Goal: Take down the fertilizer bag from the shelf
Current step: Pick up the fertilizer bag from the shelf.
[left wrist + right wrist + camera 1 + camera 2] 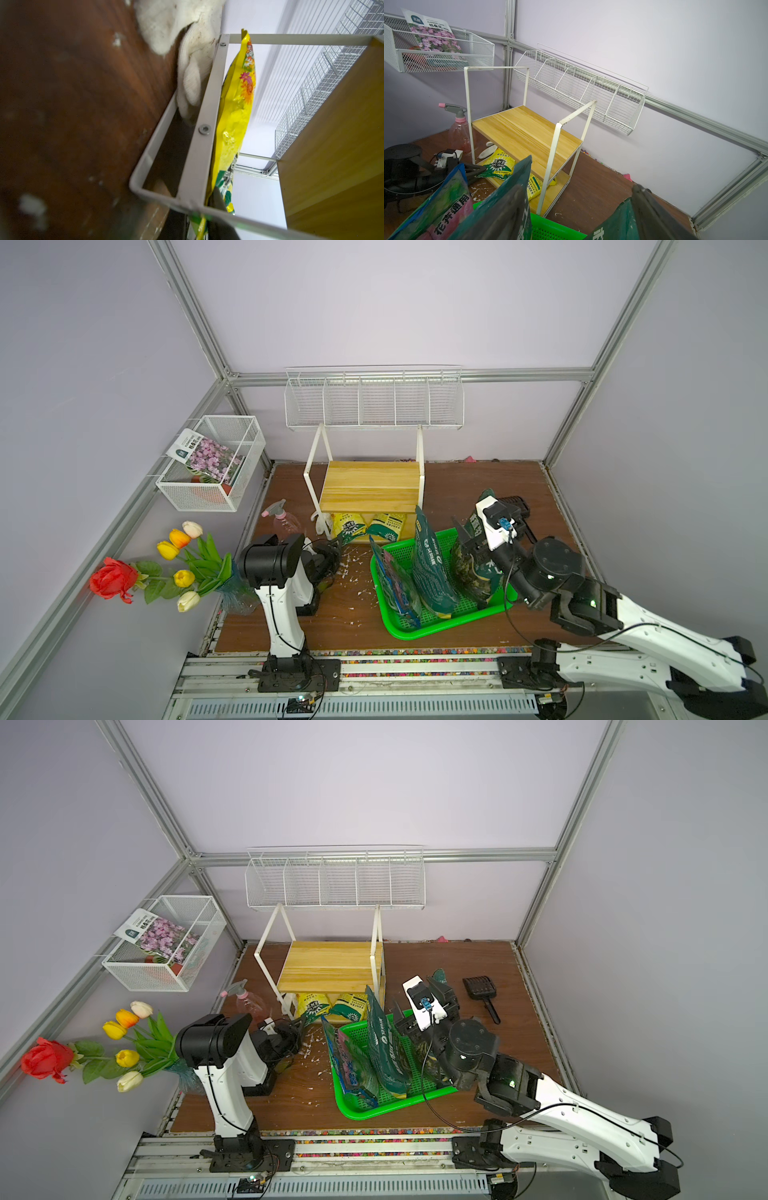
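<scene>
The yellow-and-green plastic fertilizer bag point(497, 165) lies on the lower board of the white-framed, light-wood two-tier shelf point(370, 485), with one corner sticking out at the front. The left tool point(476, 170) is slightly open around that corner. The right tool point(576, 187) hangs released over the green plastic basket point(415, 630) on the brown table point(332, 626).

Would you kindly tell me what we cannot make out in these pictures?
- Second yellow bag on the shelf: upper board covers most of it in both top views.
- Red item in the mesh basket: seed packet hides most of it.
- Left claw tips: cut off by the left wrist view's bottom edge; dark and tiny in top views.
</scene>
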Action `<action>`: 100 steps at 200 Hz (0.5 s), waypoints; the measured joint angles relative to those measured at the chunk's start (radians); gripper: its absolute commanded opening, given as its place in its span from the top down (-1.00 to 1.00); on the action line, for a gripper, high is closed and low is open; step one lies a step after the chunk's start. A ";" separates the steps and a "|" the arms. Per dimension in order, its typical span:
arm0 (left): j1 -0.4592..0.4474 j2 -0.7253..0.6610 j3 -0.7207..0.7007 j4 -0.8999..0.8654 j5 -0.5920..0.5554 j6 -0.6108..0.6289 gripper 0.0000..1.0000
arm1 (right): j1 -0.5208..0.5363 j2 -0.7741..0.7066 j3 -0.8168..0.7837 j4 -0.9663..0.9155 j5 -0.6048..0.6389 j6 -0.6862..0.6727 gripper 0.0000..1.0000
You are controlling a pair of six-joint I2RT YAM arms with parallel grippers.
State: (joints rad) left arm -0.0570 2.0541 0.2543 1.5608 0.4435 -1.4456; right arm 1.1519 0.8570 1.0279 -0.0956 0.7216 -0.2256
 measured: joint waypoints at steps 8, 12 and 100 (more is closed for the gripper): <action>0.000 0.000 -0.001 0.000 0.003 0.004 0.55 | 0.000 -0.003 0.000 0.000 0.000 0.000 -0.68; 0.000 0.000 -0.002 0.001 0.003 0.007 0.52 | 0.000 -0.004 0.000 0.001 0.000 0.000 -0.68; 0.000 -0.003 -0.050 0.035 0.003 0.044 0.36 | 0.000 -0.010 0.000 0.003 0.000 0.000 -0.68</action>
State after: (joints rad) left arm -0.0570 2.0506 0.2047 1.5959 0.4465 -1.4014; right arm 1.1519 0.8474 1.0279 -0.0921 0.7216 -0.2260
